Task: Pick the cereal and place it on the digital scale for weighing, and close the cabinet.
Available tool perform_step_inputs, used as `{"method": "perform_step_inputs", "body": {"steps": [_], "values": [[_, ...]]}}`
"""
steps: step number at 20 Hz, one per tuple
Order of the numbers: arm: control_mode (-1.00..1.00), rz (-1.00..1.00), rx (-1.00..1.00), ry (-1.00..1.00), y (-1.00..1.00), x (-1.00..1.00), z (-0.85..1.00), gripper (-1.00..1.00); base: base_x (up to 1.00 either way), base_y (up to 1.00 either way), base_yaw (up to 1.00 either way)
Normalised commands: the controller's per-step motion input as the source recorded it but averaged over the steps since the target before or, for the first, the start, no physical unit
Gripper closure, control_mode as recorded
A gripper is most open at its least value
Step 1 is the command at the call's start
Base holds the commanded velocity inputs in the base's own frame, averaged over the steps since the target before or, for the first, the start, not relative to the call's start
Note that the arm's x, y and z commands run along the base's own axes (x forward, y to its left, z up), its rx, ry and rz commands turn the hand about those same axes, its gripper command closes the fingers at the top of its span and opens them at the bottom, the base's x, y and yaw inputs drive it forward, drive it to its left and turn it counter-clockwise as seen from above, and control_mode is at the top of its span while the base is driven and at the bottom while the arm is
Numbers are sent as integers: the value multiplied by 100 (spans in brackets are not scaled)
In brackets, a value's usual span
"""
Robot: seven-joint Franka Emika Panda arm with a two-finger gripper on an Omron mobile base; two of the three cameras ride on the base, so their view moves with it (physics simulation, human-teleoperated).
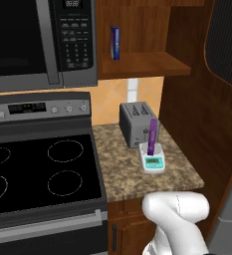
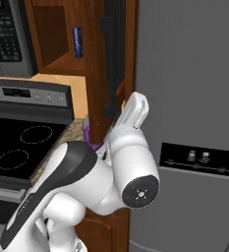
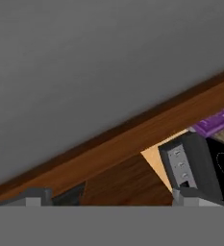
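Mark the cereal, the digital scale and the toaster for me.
cereal (image 1: 153,133), left base view, on its purple side.
digital scale (image 1: 153,162), left base view, on its teal display.
toaster (image 1: 134,127), left base view, on its grey side.

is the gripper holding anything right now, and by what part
Nothing is held. The gripper is open with nothing between its fingertips; the cereal stands on the digital scale.

I count one thin purple cereal box (image 1: 153,132), one white square digital scale (image 1: 153,161), one grey toaster (image 1: 136,124), one thin blue box (image 1: 115,43), one black-and-steel microwave (image 1: 43,42).
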Motion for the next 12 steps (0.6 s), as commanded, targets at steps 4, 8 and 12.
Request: {"method": "perform_step_inputs", "body": {"steps": [4, 8, 12], "values": [[-100, 2, 7, -7, 79, 3, 0, -100, 0, 0, 0], [-100, 2, 3, -8, 94, 13, 12, -100, 0, 0, 0], [-100, 0, 0, -7, 90, 50, 14, -100, 0, 0, 0]]}}
